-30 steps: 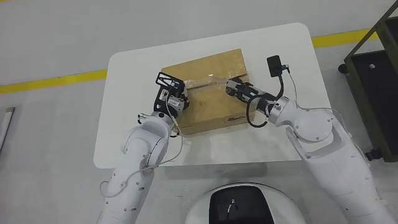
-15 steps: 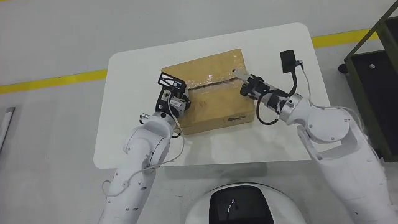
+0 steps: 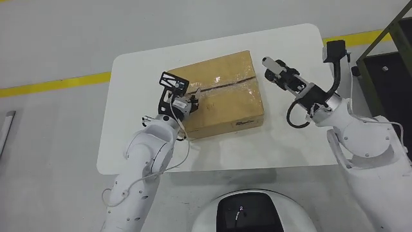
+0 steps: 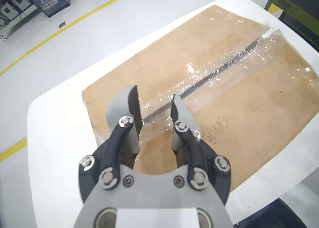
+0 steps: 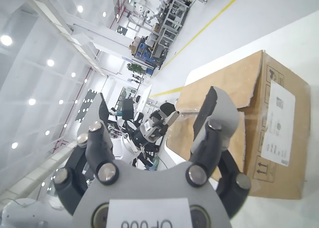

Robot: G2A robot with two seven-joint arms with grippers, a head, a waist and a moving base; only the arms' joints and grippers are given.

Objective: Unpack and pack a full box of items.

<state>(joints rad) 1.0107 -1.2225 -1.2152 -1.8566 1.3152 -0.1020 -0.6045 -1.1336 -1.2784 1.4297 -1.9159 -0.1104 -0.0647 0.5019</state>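
Left gripper [image 4: 153, 94] sat spread open, its fingers straddling the clear-taped centre seam [image 4: 211, 71] at the left end of the closed brown cardboard box [image 3: 222, 93] on the white table [image 3: 129, 142]. Seam ran lengthwise away toward the right gripper [image 3: 270, 64], also open, hovering off the box's right end. Left arm was nearer the tape.

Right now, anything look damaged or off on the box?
Yes. The clear tape along the top seam of the cardboard box is crumpled and split, and a dark gap shows between the flaps. The flap edge above the labelled end is ragged, as if torn. Nothing is spilled.
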